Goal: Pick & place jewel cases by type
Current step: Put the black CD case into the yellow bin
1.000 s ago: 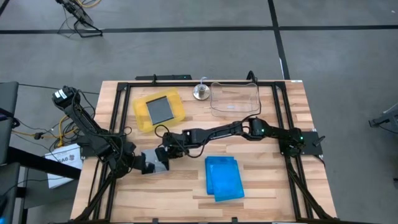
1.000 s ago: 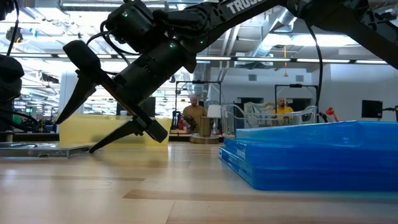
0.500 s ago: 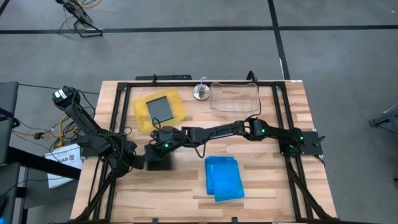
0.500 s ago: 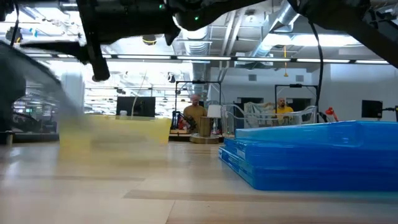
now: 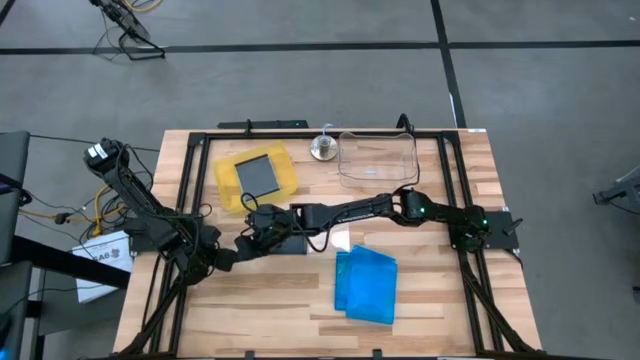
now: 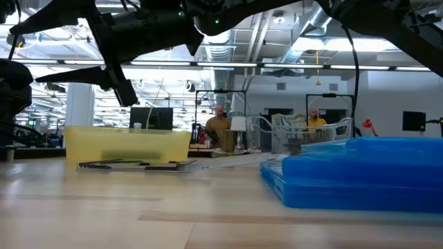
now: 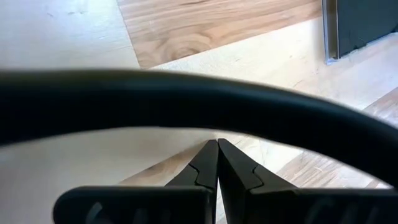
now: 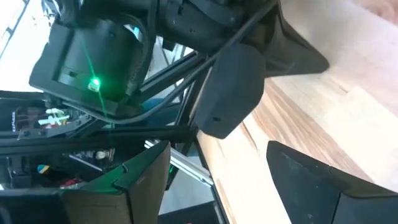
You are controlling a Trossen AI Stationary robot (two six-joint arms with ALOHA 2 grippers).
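Observation:
A clear-grey jewel case [image 5: 290, 243] lies flat on the table in front of the yellow tray [image 5: 228, 192], also low in the low view [image 6: 135, 164]. A second grey case [image 5: 258, 175] rests inside the tray. A stack of blue jewel cases [image 5: 365, 286] lies on the near middle of the table, slightly askew. My right gripper [image 5: 250, 236] hangs open above the table, left of the grey case, with nothing between its fingers [image 8: 233, 93]. My left gripper [image 5: 228, 258] is shut and empty near the table's left edge; its closed tips [image 7: 217, 163] hover over bare wood.
A clear plastic tub [image 5: 378, 160] and a small round metal object [image 5: 322, 148] stand at the far middle. A pale flat piece [image 5: 340, 238] lies between the grey case and the blue stack. Black frame rails run along the left and right edges. People stand in the room behind.
My right gripper has risen from the table near the left gripper and swung level, still open. The grey case, earlier beside the left gripper, now lies flat farther toward the right, before the tray. The blue stack has slid a little rightward and turned.

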